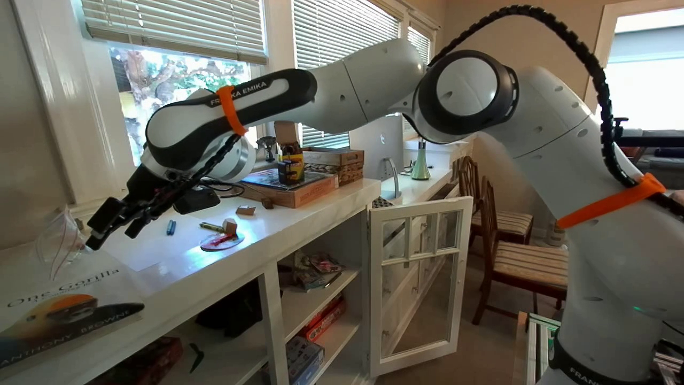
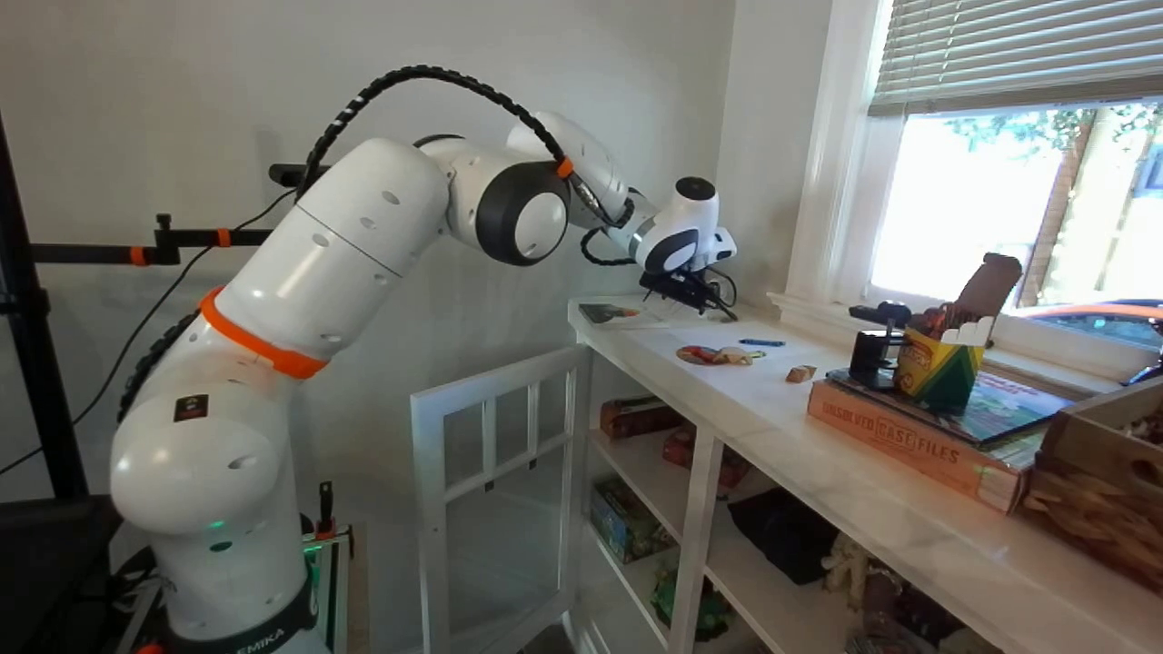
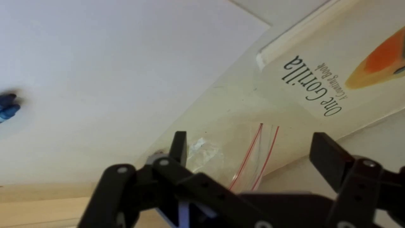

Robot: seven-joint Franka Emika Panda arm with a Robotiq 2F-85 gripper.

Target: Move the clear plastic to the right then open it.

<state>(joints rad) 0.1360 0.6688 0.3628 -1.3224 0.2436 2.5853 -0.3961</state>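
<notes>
Plastic bag [image 3: 242,164]; wrist view: between sides of pincer [image 3: 251,147]; pincer spread wide; contact unclear

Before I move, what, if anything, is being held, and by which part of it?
Nothing is held. In the wrist view the jaws stand wide apart; the clear plastic bag shows between them, ungripped.

Free rm over wht paper [image 3: 126,79], btwn bag [image 1: 60,241] & blu sticks [image 3: 8,107], bk [image 3: 354,53] in way nr bag

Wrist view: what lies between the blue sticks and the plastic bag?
Mostly white paper in the wrist view; a gripper finger hides part near the bag.
</notes>
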